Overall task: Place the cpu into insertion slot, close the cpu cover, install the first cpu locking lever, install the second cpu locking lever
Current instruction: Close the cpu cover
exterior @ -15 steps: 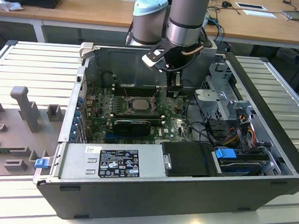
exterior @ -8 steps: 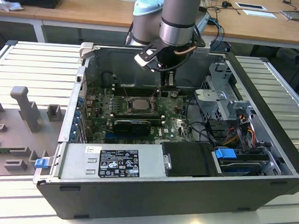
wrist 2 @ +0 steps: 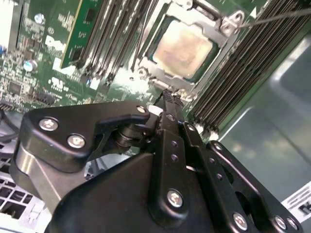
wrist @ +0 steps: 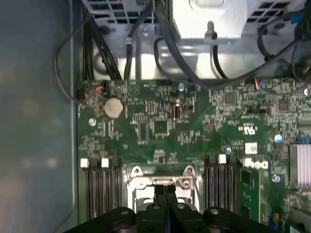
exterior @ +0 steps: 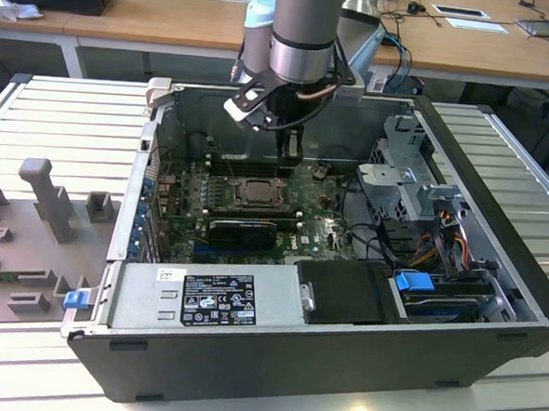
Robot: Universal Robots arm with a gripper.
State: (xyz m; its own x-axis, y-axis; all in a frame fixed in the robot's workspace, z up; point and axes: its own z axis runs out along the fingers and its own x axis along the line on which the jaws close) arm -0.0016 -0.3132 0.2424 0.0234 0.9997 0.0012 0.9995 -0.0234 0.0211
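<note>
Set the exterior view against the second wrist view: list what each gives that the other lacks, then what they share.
The exterior view adds the whole open computer case, its power supply and the ribbed table beneath. The second wrist view adds the cpu cover lying framed around the cpu with its pale top, and a thin lever wire past one corner. Both share the hand, shut, its tip beside that cover, and the green board.
</note>
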